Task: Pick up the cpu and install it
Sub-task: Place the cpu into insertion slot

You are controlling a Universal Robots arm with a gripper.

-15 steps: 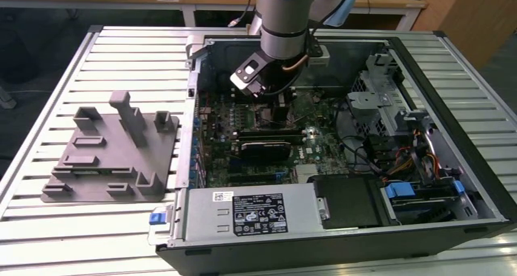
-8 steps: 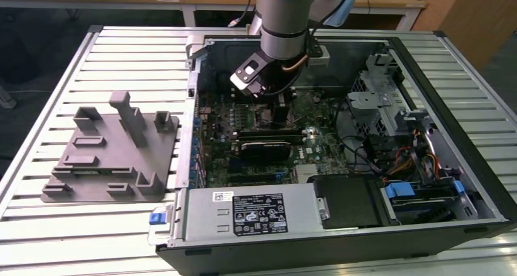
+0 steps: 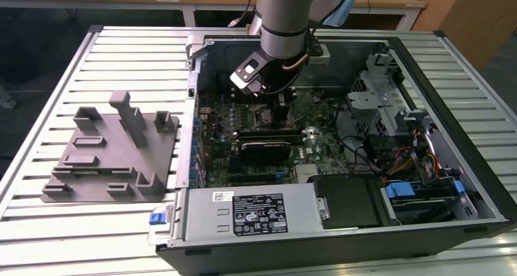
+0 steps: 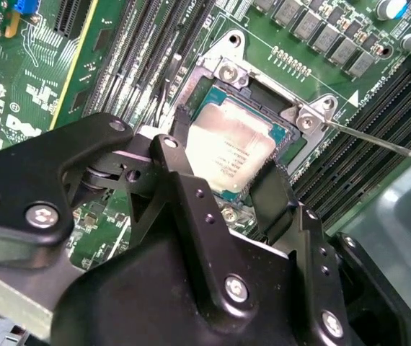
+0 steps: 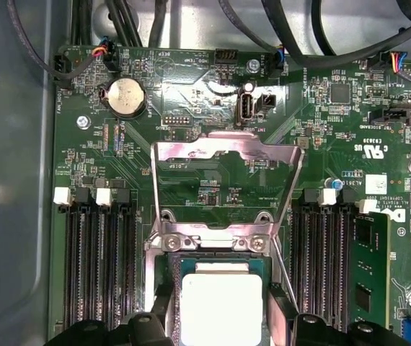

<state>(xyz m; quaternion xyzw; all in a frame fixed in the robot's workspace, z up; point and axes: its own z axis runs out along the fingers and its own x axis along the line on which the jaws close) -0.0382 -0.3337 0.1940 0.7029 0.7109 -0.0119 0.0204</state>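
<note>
The cpu (image 4: 234,151), a silver square with a thin green rim, lies level in the motherboard socket (image 4: 228,71). The black gripper (image 4: 227,164) comes down over it, one finger (image 4: 182,144) by each of two opposite edges, open and not gripping the chip. In the first wrist view the cpu (image 5: 221,306) sits between the two fingers (image 5: 164,311) of the gripper (image 5: 221,321), below the raised metal load plate (image 5: 223,155). In the exterior view the arm reaches into the open computer case and the gripper (image 3: 273,88) hangs low over the board's upper middle.
A grey plastic tray (image 3: 109,161) with upright pegs lies on the slatted table on the exterior view's left. Inside the case are the power supply (image 3: 250,212), a drive cage (image 3: 388,100) and cables. Memory slots (image 5: 97,267) flank the socket, and a thin lever rod (image 4: 386,144) sticks out beside it.
</note>
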